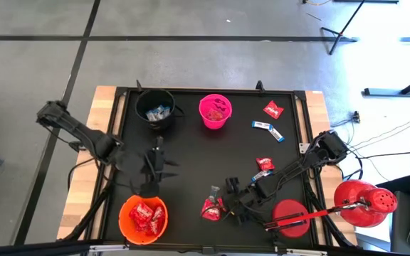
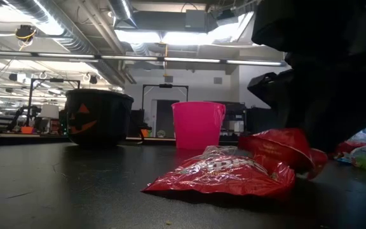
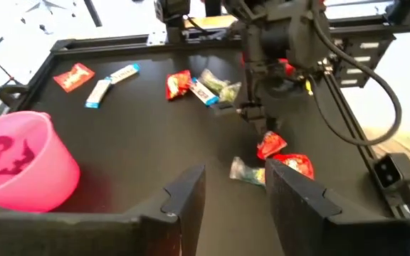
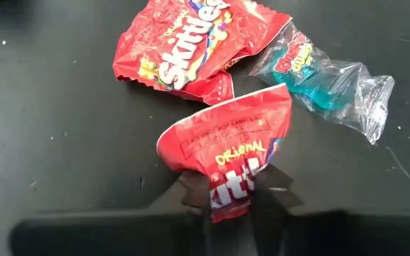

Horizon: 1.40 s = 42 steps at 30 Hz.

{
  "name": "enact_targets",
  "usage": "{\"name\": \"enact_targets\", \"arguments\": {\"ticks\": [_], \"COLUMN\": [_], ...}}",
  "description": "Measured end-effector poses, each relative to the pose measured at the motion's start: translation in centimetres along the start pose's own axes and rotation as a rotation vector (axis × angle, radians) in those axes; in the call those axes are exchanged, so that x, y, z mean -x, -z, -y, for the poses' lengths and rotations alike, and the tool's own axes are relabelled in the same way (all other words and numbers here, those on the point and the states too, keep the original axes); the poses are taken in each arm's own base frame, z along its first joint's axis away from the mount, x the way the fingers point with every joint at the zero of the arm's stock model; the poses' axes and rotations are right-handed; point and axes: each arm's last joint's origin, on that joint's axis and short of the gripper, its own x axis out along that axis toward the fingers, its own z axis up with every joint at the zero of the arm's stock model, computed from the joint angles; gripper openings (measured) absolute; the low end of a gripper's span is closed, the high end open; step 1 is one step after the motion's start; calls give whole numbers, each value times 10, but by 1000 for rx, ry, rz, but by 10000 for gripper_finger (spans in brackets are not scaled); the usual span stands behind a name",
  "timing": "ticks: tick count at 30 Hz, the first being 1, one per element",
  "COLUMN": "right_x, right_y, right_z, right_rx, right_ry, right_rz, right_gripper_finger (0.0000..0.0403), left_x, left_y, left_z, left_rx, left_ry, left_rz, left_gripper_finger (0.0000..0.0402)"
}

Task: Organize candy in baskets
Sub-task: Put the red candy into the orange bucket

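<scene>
My right gripper [image 4: 230, 203] is shut on a red shiny packet [image 4: 226, 146] near the table's near edge, also seen in the high view [image 1: 223, 204]. A second red packet [image 4: 180, 50] and a clear wrapper with a blue-green sweet [image 4: 326, 85] lie flat beside it. My left gripper [image 3: 237, 203] is open and holds nothing, hovering between the black basket [image 1: 155, 108] and the orange basket [image 1: 143, 217]. The orange basket holds red packets, the black one blue-and-white bars. The pink basket [image 1: 216, 112] stands at the far side. More candy [image 1: 267, 129] lies on the right. My right gripper pinches the red packet by one crimped end [image 4: 226, 195] between its two fingers. The packet's wide end [image 4: 223, 135] fans out ahead of the fingers and overlaps a corner of the second red packet. Whether it is clear of the table I cannot tell.
A large red domed object [image 1: 365, 203] and a red round disc [image 1: 290, 217] sit at the near right corner. A raised black frame [image 1: 119, 91] rims the mat. Loose candy [image 1: 263, 165] lies close behind my right arm. Bare mat [image 1: 191, 163] lies at the middle.
</scene>
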Motion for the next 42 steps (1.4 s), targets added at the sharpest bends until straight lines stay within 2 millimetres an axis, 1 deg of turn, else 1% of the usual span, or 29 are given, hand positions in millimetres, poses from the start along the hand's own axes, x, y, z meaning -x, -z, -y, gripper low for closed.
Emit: {"name": "enact_targets", "arguments": {"ticks": [3,5,9,13,16,20,25,33,37,42], "right_x": [1,2,4,7,11,15,24,40,45,47], "right_y": [-2,-4,-13,-22,-30,-43,-60,-88,-96,-101], "right_z": [0,-1,1,8,11,17,25,40,46,48], "right_rx": [19,30,34,27,42,50,67,37,25,24], "right_ry": [1,0,3,32,50,122,229,425,445,443], "right_rz": [3,9,31,35,56,95,154,246,268,290], "right_gripper_finger": [35,29,34,39,40,41,41,41,41,42], "left_x": [-3,-3,-3,-4,-8,-14,-30,-65,-77,-85], "left_y": [2,2,2,2,4,6,12,24,25,28], "left_z": [5,6,6,6,8,11,17,33,38,38], "left_rx": [10,22,34,34,26,15,-9,-35,-37,-47], "left_ry": [8,10,9,-10,-25,-30,-43,-61,-81,-164], "left_rz": [-11,-15,-13,-10,-19,-39,-85,-129,-109,-92], "left_gripper_finger": [136,136,136,136,136,136,136,136,136,136]}}
